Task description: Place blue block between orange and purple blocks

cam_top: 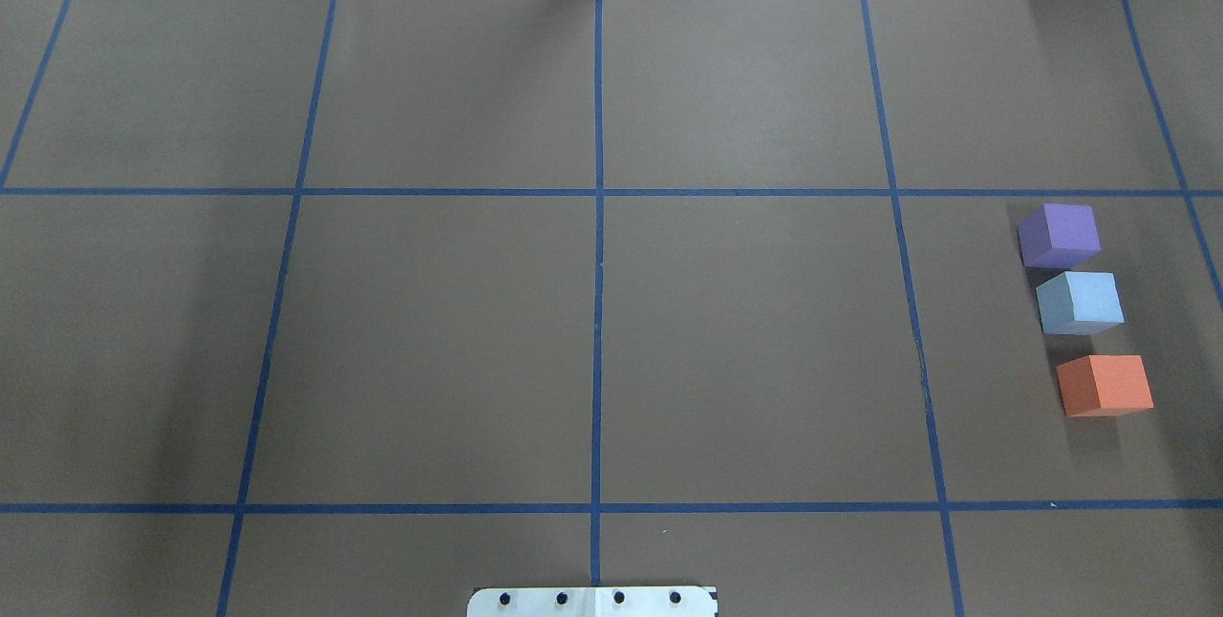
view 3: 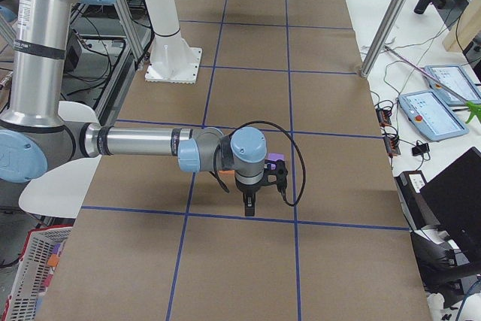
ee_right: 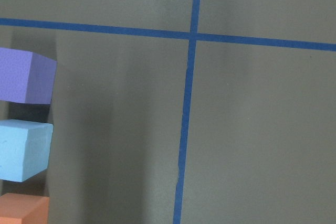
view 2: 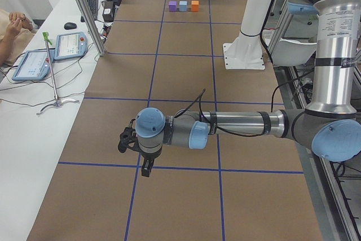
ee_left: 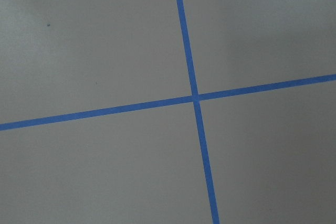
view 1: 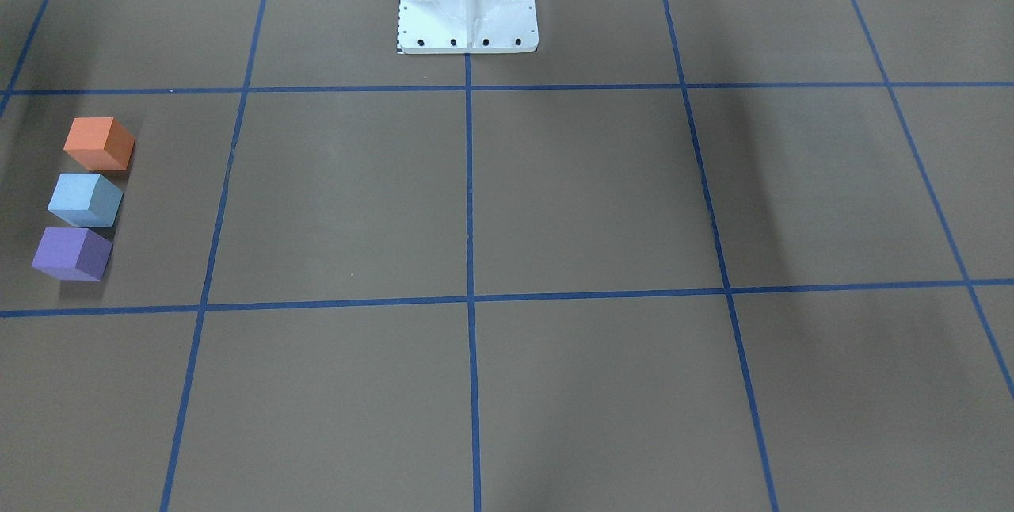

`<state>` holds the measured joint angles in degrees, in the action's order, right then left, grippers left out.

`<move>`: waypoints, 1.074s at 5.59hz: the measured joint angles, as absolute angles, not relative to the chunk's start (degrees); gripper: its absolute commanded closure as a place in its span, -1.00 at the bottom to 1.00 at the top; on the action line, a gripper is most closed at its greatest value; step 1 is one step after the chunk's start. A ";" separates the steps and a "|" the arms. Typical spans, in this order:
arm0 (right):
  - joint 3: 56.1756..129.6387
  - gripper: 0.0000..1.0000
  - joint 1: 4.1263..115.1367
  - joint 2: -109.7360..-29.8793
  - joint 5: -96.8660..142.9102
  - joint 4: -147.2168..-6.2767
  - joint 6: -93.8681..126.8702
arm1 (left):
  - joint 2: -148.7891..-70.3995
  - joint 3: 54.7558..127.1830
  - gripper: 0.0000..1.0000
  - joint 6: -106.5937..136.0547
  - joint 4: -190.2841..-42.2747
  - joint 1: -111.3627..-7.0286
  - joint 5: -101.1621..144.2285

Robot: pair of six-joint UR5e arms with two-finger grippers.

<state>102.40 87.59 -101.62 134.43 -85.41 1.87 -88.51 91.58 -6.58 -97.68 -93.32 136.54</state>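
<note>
The light blue block (cam_top: 1080,302) sits on the brown table between the purple block (cam_top: 1059,235) and the orange block (cam_top: 1104,385), in one row at the table's right. The row also shows in the front view, with orange (view 1: 99,143), blue (view 1: 85,199) and purple (view 1: 73,253), and at the left edge of the right wrist view, where the blue block (ee_right: 23,149) is partly cut off. My left gripper (view 2: 146,167) hangs over the table's left end, far from the blocks. My right gripper (view 3: 249,204) hangs beside the row. I cannot tell whether either is open or shut.
A white post stands at the table's middle edge. Blue tape lines (cam_top: 598,311) form a grid on the table. Tablets (view 2: 67,45) and a small stand (view 2: 55,103) lie on the white side desk, where an operator's arm (view 2: 11,32) shows.
</note>
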 measured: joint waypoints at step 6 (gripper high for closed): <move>102.03 -1.00 87.71 -103.04 134.65 -82.58 1.68 | -86.50 93.20 -1.00 -8.17 -97.69 -90.04 135.35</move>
